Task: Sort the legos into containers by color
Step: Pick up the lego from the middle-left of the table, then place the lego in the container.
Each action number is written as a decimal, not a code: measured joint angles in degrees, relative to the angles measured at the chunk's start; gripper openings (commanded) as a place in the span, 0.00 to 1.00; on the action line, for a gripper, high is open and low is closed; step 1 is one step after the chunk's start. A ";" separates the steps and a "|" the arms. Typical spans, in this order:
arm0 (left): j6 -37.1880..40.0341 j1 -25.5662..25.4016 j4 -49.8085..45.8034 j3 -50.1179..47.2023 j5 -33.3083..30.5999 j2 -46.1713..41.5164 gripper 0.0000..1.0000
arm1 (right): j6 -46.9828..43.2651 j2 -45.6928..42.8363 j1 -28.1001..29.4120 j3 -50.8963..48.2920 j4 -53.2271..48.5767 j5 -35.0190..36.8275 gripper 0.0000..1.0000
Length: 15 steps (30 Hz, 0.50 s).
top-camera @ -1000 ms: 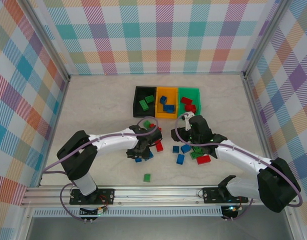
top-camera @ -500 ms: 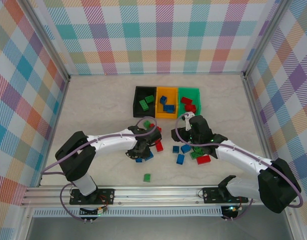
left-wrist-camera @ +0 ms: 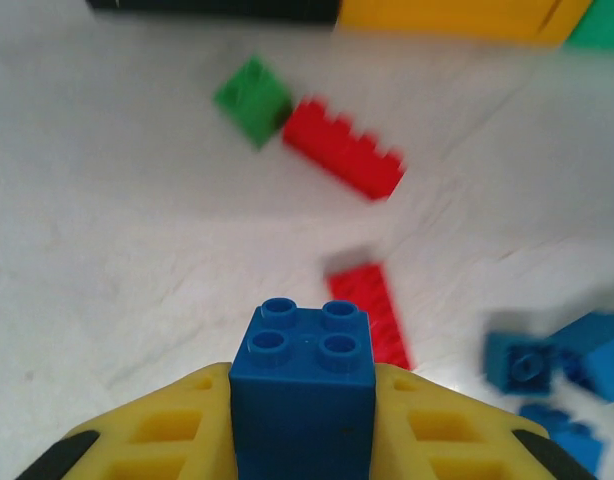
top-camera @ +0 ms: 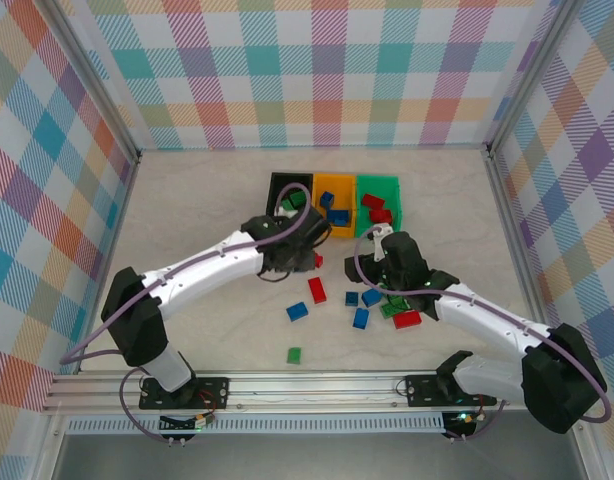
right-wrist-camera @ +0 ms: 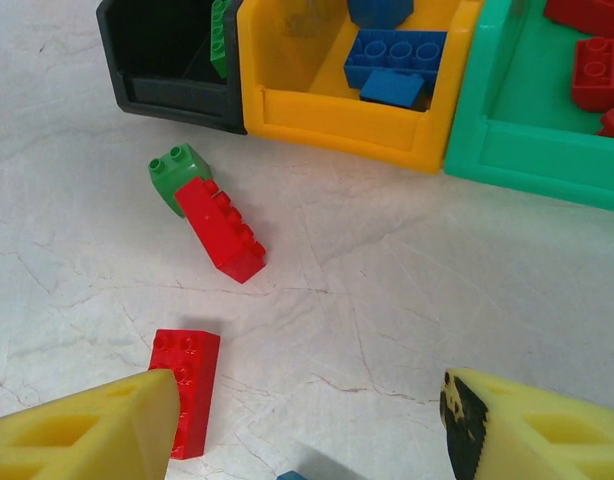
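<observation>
Blue brick (left-wrist-camera: 305,370) sits clamped between the fingers of the left gripper (left-wrist-camera: 303,405), the right gripper (right-wrist-camera: 309,405) stands apart and empty, and the containers (right-wrist-camera: 337,115) beyond them are part-filled, with about ten legos (right-wrist-camera: 222,228) loose below: roughly half sorted.

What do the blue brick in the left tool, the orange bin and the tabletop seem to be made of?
Blue square studded brick: moulded plastic, smooth, faintly glossy; crisp studs, even colour. Orange rectangular bin: plastic too, thin walls with soft sheen. Tabletop: pale with marble-like veins; stone or printed laminate, I cannot tell.
</observation>
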 measured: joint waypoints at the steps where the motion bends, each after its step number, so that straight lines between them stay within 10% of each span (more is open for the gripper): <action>1: 0.66 0.92 0.59 1.99 0.11 0.61 0.30 | 0.13 -0.15 -0.31 -0.07 0.00 0.09 0.70; 15: 8.85 7.15 7.30 40.92 3.50 32.11 0.34 | 2.29 -0.81 -3.17 -1.60 0.22 -0.31 0.70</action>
